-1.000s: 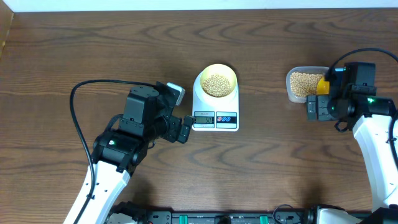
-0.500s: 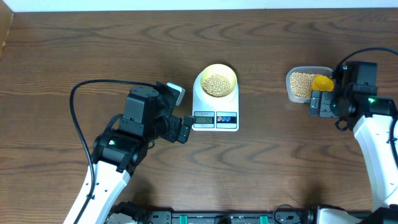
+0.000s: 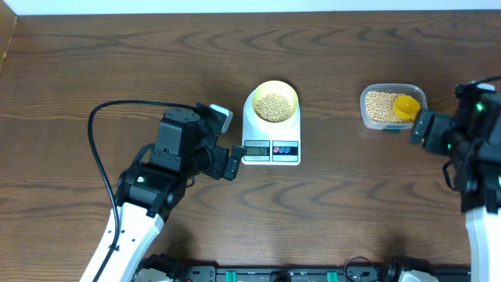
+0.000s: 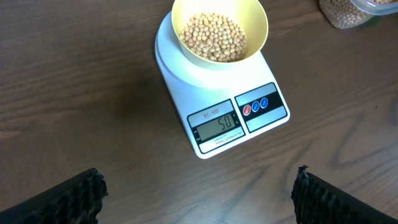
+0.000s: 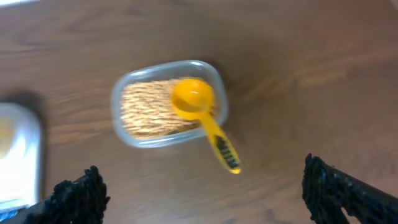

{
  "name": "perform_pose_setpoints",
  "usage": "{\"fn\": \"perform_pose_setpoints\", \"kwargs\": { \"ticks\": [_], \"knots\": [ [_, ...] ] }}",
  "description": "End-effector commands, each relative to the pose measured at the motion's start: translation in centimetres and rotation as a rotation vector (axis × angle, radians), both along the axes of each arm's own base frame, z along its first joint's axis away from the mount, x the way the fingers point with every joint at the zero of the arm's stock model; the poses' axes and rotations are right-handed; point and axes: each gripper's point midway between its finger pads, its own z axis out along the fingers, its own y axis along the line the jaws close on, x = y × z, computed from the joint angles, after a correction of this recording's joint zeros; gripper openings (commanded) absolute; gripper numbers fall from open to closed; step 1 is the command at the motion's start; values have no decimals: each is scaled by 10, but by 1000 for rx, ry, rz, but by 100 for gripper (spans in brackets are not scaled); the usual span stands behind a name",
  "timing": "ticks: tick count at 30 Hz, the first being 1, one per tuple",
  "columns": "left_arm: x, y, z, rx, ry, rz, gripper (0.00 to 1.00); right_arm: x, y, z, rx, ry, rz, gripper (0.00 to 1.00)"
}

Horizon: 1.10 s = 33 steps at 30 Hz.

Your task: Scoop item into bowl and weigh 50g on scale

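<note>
The pale-yellow bowl holds tan beans and stands on the white scale, whose display reads 50. My left gripper is open and empty, just left of the scale's display. The yellow scoop rests in the clear tub of beans, its handle over the rim. My right gripper is open and empty, to the right of the tub, apart from the scoop.
The scale's edge shows at the left of the right wrist view. The left arm's black cable loops over the table at the left. The table's far edge runs along the top of the overhead view.
My right gripper rose away from the yellow scoop, which lies in the tub, and drew back to the right. The left arm has not moved.
</note>
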Motion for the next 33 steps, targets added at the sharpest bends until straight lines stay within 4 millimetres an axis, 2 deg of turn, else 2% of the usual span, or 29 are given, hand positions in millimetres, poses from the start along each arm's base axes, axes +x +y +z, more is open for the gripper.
{"fn": "perform_pose_setpoints", "kwargs": {
  "ticks": [1,2,9,10,11,13,19,33],
  "knots": [
    [2,2,0,7,-8,4,98,-14,26,24,-17,-72,180,88],
    [2,2,0,7,-8,4,98,-21,26,29,-23,-82,177,84],
    [2,2,0,7,-8,4,98,-50,33,50,-39,-156,182,84],
    [2,2,0,7,-8,4,98,-52,33,53,-46,-169,181,88],
    [2,2,0,7,-8,4,98,-55,31,56,-56,-178,171,99],
    [2,2,0,7,-8,4,98,-58,27,57,-74,-178,149,99],
    [2,2,0,7,-8,4,98,-63,27,49,-66,-144,147,99],
    [2,2,0,7,-8,4,98,-64,28,48,-64,-139,147,99]
  ]
}}
